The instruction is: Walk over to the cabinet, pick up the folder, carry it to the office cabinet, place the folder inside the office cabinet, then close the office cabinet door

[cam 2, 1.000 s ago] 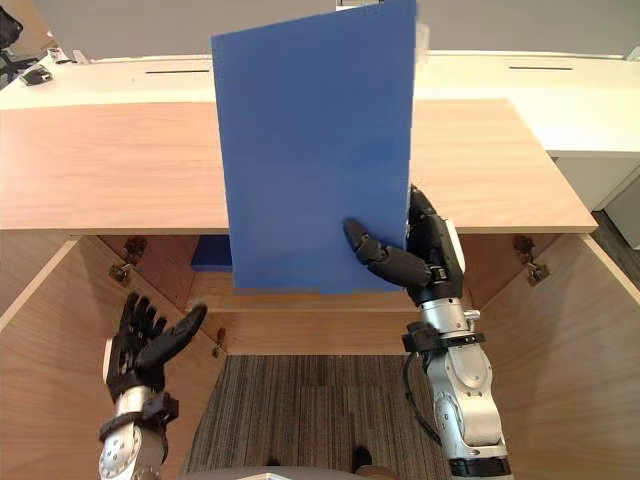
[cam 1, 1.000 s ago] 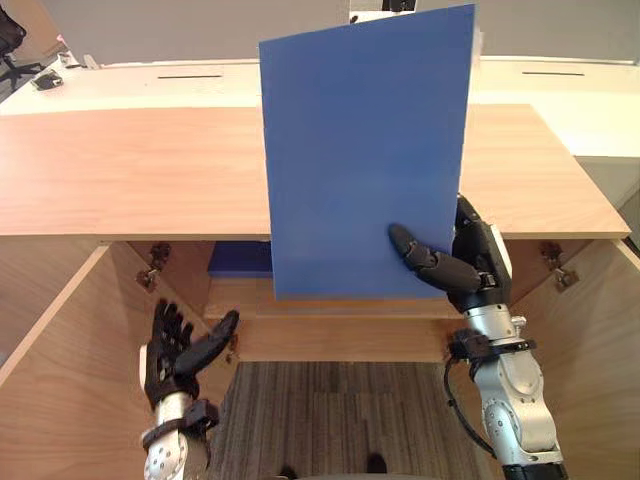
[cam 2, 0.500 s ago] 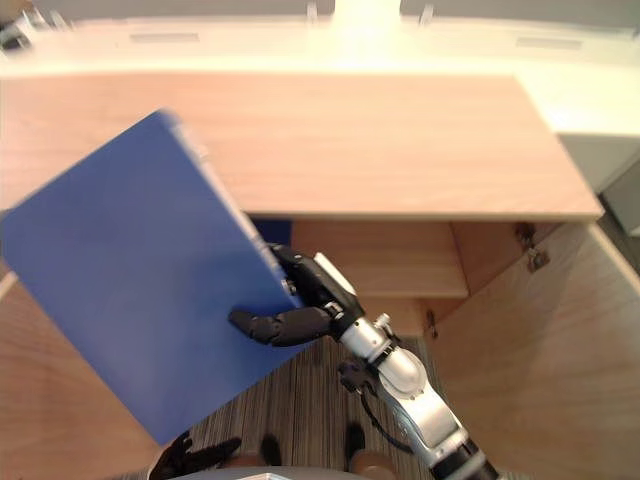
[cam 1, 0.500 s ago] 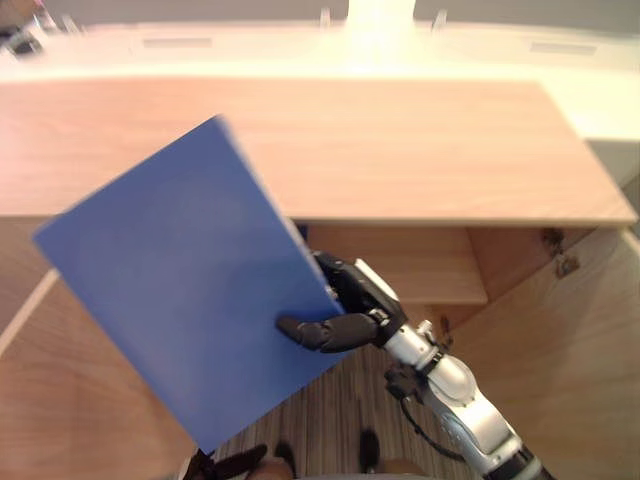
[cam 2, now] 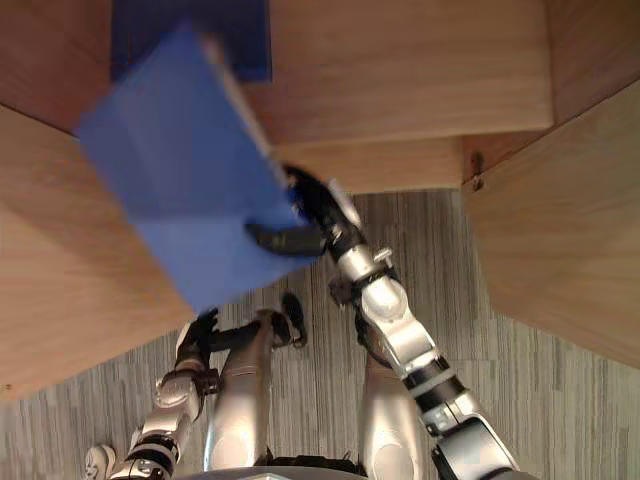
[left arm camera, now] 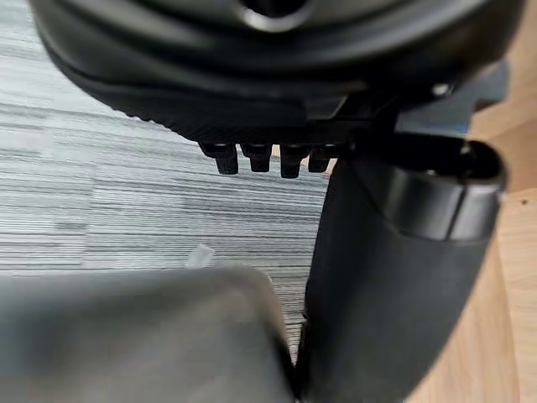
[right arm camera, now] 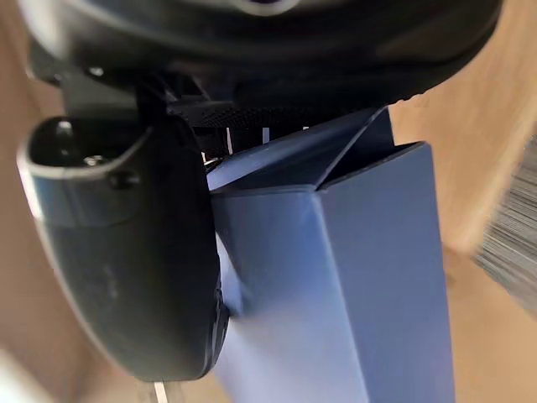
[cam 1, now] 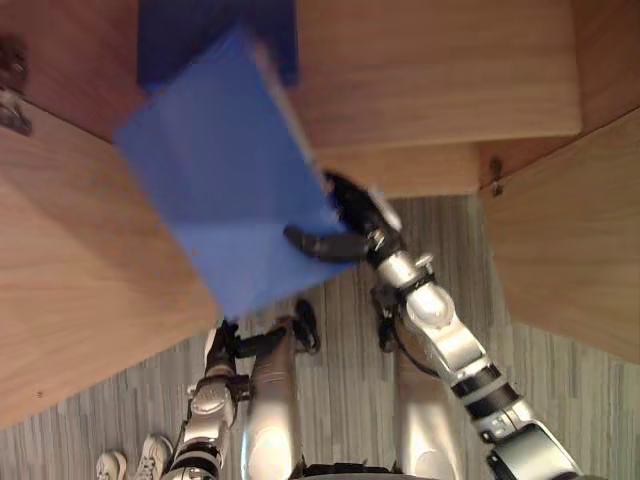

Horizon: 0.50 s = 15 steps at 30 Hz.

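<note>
Blurred flat blue folder [cam 1: 225, 180] hides fingers of dark right hand [cam 1: 352, 222]; darker blue slab [cam 1: 180, 35] behind, cropped at top.

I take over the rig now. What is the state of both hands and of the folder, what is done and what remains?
Right hand: shut on the blue folder, thumb across its front face.
Left hand: low at the robot's side, holding nothing.
The folder hangs tilted before the open cabinet, not inside. A darker blue item lies on the shelf.
Done: pickup, carry.
Left: set the folder inside, release, close the door.
</note>
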{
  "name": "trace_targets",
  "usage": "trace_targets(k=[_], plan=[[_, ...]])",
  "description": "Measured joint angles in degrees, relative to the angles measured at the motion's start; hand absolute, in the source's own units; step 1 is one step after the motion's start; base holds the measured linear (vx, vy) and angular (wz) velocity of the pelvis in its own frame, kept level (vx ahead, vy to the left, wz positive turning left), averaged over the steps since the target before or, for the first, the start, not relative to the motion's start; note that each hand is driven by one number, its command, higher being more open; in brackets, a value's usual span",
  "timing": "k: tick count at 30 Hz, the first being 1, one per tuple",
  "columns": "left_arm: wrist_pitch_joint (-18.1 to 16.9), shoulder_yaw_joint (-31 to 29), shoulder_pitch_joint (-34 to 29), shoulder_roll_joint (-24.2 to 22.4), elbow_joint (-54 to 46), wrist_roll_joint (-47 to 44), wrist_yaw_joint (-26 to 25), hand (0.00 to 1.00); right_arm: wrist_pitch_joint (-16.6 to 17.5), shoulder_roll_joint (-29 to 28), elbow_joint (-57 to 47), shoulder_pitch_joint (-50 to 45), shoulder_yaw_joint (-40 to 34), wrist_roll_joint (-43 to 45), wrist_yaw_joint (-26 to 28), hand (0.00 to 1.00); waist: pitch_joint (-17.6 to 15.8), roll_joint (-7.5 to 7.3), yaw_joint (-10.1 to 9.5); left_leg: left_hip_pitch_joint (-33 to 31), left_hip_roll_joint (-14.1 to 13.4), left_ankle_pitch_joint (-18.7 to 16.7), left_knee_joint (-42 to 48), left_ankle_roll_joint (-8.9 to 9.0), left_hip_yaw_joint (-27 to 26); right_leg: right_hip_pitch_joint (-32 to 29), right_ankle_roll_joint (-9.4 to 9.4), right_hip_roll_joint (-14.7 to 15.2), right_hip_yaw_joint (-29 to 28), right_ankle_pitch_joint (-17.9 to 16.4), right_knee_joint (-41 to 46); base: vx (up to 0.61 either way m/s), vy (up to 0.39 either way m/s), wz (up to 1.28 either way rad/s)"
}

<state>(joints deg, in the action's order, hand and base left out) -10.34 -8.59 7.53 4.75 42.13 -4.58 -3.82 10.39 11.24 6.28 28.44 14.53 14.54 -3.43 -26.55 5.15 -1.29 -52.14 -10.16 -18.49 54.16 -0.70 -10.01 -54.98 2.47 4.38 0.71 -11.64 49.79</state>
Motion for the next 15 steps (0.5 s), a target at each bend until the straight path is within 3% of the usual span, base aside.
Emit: trace_targets(k=[7,14,15], plan=[[-0.83,1.20,2.63,-2.27,-8.23,-4.25,-1.33,1.00,3.91,-1.66,5.55,17.05,-16.50,17.79,-12.95,0.00,-0.85,0.68,-2.66,-11.03,-0.54,-0.65,7.10,0.26,1.68,-10.83,-0.63,0.51,0.64,-1.72,7.99,-0.07,-0.048,0.09],[-1.40,1.55,2.66,-2.18,-11.40,-6.24,-3.68,1.00,6.34,-1.62,14.09,29.11,-21.29,27.26,-19.36,0.00,-0.85,0.70,-3.39,-15.06,-1.14,-0.81,9.54,0.50,2.68,-14.43,-0.90,0.44,1.43,-2.23,10.36,-0.05,-0.051,0.02],[-1.42,1.74,2.65,-2.18,-11.85,-6.98,-3.85,1.00,6.68,-1.59,15.46,30.75,-22.05,28.54,-19.60,1.00,-0.84,0.70,-3.65,-15.43,-1.14,-0.80,9.74,0.50,2.98,-14.64,-0.95,0.45,1.71,-2.26,10.49,-0.07,-0.038,0.06]])
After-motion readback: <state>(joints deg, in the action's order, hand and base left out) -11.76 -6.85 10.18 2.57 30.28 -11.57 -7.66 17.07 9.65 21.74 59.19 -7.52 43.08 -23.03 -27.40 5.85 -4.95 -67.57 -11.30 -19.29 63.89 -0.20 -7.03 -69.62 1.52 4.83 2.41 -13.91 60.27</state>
